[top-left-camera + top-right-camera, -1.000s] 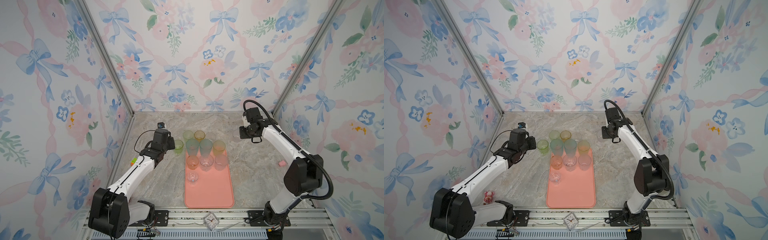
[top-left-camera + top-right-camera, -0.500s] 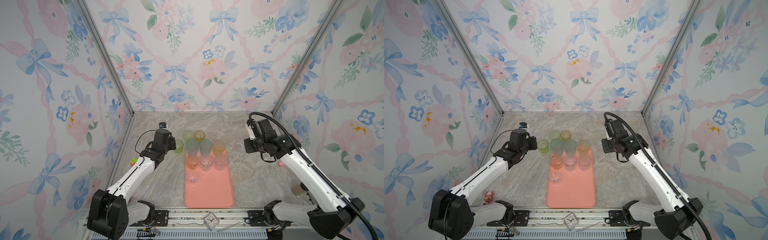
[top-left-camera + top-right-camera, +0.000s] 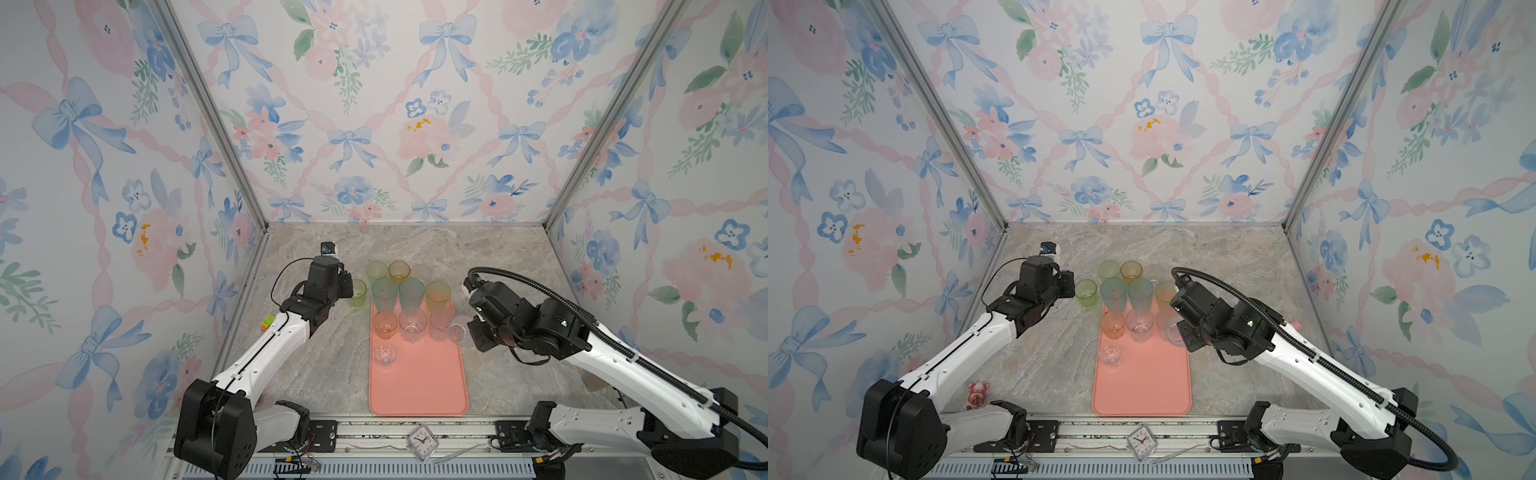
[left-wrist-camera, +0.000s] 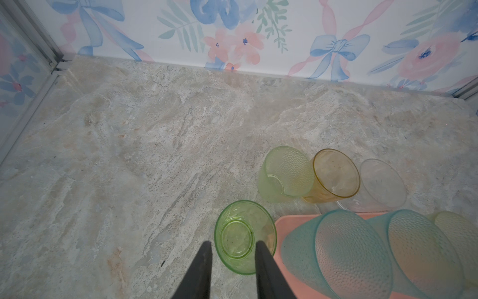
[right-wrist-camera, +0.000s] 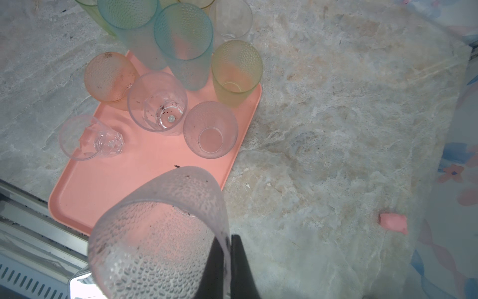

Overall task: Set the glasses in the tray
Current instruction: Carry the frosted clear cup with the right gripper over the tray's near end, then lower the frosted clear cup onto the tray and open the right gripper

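In both top views, my right gripper (image 3: 467, 329) had come from the back corner to the right rim of the tray (image 3: 415, 386), pinching a frosted tumbler (image 3: 457, 328) by its wall. In the left wrist view, my left gripper (image 4: 233, 243) stood partly open, holding nothing, above and just short of the green glass (image 4: 245, 227) just beside the tray. In the right wrist view, seven glasses (image 5: 157, 103) stood in the tray.

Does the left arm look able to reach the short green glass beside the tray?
Likely yes: the left gripper is open at the green glass, jaws still above and just short of it; nothing blocks it.
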